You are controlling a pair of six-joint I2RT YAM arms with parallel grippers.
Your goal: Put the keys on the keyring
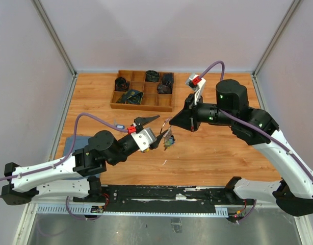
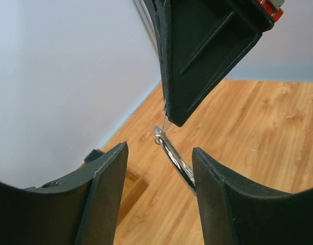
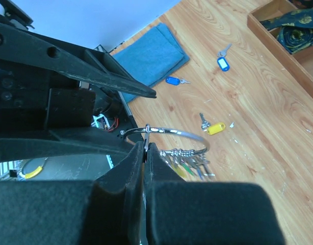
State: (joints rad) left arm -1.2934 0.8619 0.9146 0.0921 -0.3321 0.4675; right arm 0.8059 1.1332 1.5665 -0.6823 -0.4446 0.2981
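Observation:
The keyring (image 3: 179, 132), a thin silver wire ring, hangs in the air above the table. My right gripper (image 3: 146, 146) is shut on a thin metal part at the ring's top. Several keys (image 3: 191, 162) with yellow, green and blue heads hang in a bunch from the ring. In the left wrist view the ring (image 2: 175, 157) runs between the fingers of my left gripper (image 2: 160, 147), which stand apart, and it touches the right finger (image 2: 217, 178). From above, both grippers (image 1: 159, 130) (image 1: 169, 122) meet at mid-table over the bunch (image 1: 169, 139).
Loose keys lie on the table: one with a yellow head (image 3: 214, 127) and two with blue heads (image 3: 173, 80) (image 3: 223, 63). A folded blue cloth (image 3: 151, 53) lies near the left edge. The wooden compartment tray (image 1: 141, 107) stands at the back.

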